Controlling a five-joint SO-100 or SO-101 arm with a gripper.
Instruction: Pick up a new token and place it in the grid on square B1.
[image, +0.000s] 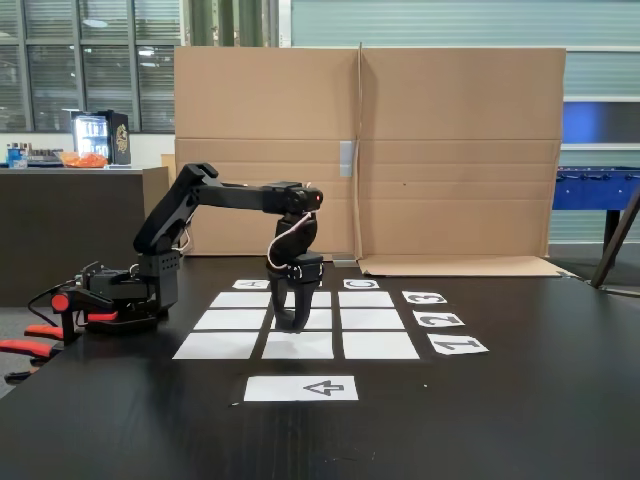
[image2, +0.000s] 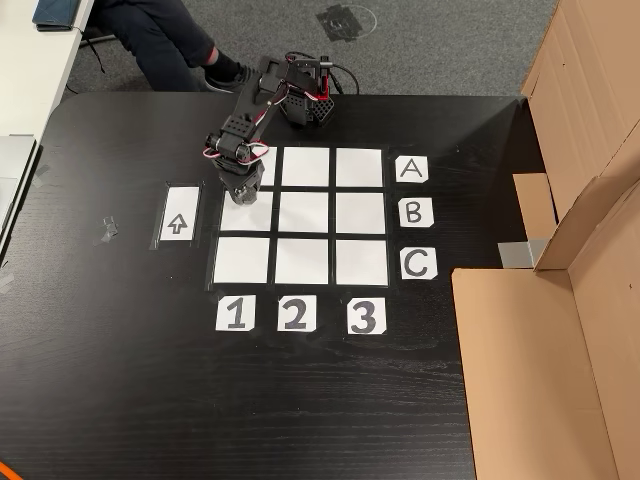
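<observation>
The grid (image: 380, 345) (image2: 305, 212) is a three-by-three set of white paper squares on the black table, with labels A, B, C and 1, 2, 3 beside it. Square B1 (image: 298, 347) (image2: 252, 224) is the middle cell of the row nearest the arrow sheet. My gripper (image: 289, 326) (image2: 240, 197) points straight down, low over the far part of B1, near the edge toward B2 in the fixed view. Its black fingers taper together at the tip. I cannot make out the token against the black fingers, so whether one is held is unclear.
A white sheet with an arrow (image: 300, 388) (image2: 180, 213) lies just outside the grid beside B1. The arm's base (image: 120, 295) (image2: 305, 105) stands at the table edge. Cardboard walls (image: 450, 150) (image2: 560, 300) close one side. A person's legs (image2: 160, 40) are beyond the table.
</observation>
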